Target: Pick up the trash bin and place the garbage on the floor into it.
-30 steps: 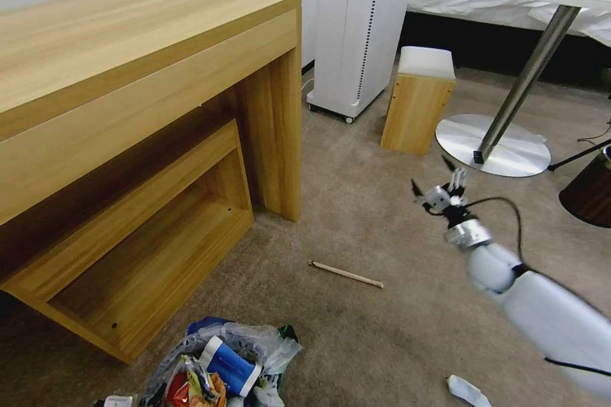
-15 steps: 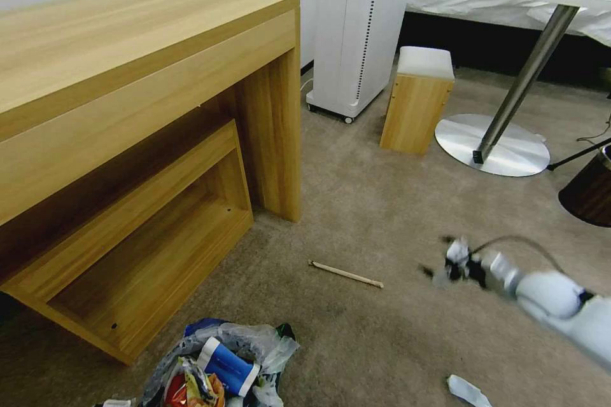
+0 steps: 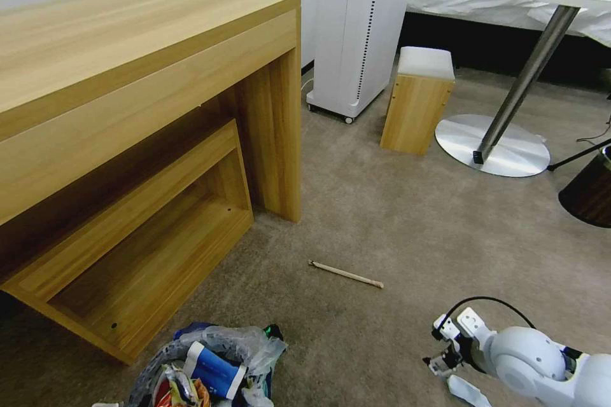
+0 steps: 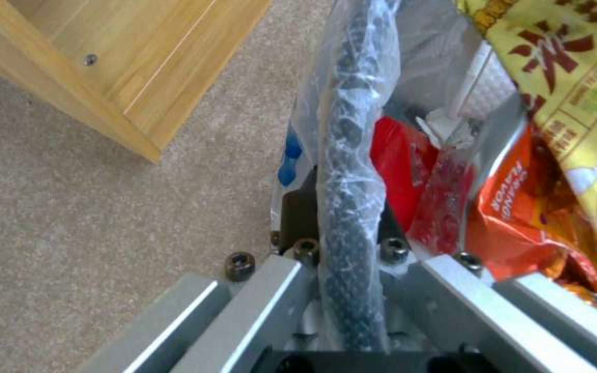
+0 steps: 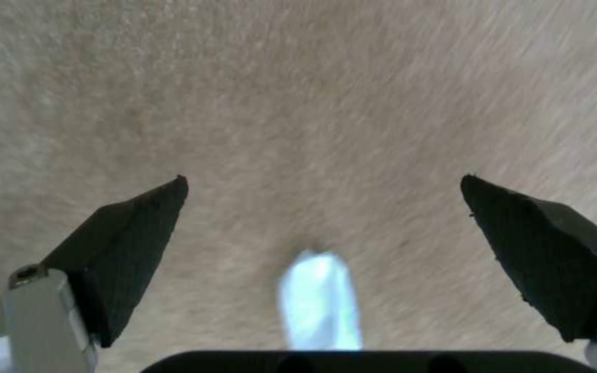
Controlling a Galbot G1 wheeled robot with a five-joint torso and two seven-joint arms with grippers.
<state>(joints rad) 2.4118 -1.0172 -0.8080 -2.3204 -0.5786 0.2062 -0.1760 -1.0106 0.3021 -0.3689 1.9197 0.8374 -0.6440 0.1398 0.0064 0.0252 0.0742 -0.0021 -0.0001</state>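
Item: right claw (image 3: pixel 439 356). Came down from knee height over the carpet to just above the floor; now hangs directly over a small pale crumpled paper scrap (image 3: pixel 466 390), jaws spread wide, holding nothing. In the right wrist view the scrap (image 5: pixel 319 298) lies between the two dark pointed fingertips (image 5: pixel 132 243). Judged: a pick of this scrap is being lined up.

Item: left claw (image 4: pixel 350 259). Clenched on the bagged rim of the small round dark-framed trash bin with crinkly translucent liner (image 3: pixel 210 365), which sits low at the robot's left front and has shifted slightly leftward.

Item: bin contents. Blue-and-white carton (image 3: pixel 210 370); red and orange wrappers (image 4: pixel 513 207); yellow packet with red Chinese characters (image 4: pixel 561 57). Orange wrapper text partly legible, seemingly "orange flavor".

Item: thin wooden stick (image 3: pixel 345 274). Unmoved on the beige-brown short-pile carpet floor (image 3: pixel 394 216), well apart from both claws, beside the light wooden counter (image 3: pixel 127 76).
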